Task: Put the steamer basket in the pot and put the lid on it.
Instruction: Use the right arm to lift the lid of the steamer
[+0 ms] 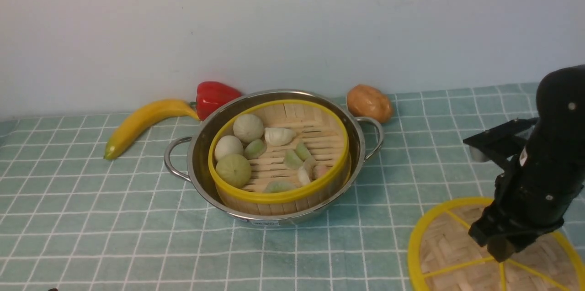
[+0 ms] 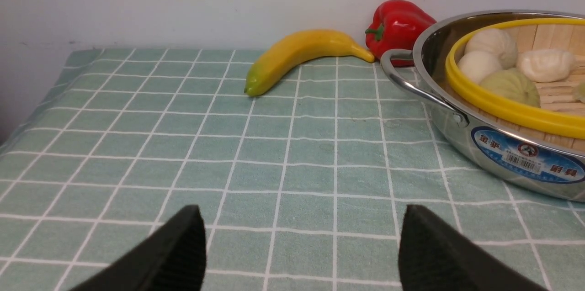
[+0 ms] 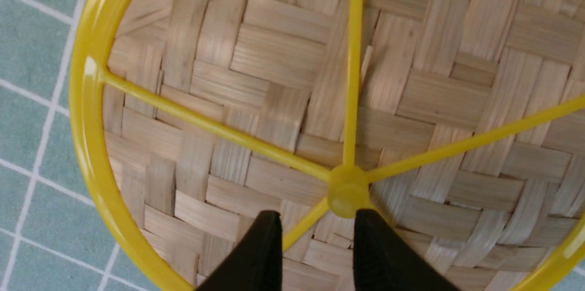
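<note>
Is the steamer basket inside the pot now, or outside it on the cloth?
Inside. The steamer basket sits within the pot, with the steel wall visible all around its yellow rim.

A wide stainless-steel pot [image 1: 201,154] sits mid-table on the green checked cloth [image 1: 91,218], with the yellow-rimmed bamboo steamer basket [image 1: 279,197] inside it. Along the far edge lie a yellow banana [image 1: 141,124], red pepper [image 1: 215,97] and brown potato [image 1: 369,103]. At the near right corner the black right gripper [image 1: 500,250] hangs over the flat woven yellow-rimmed lid [image 1: 438,245].

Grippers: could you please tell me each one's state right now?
Left gripper: open, empty.
Right gripper: open, above the flat woven-bamboo yellow-rimmed lid, not clamped.
</note>
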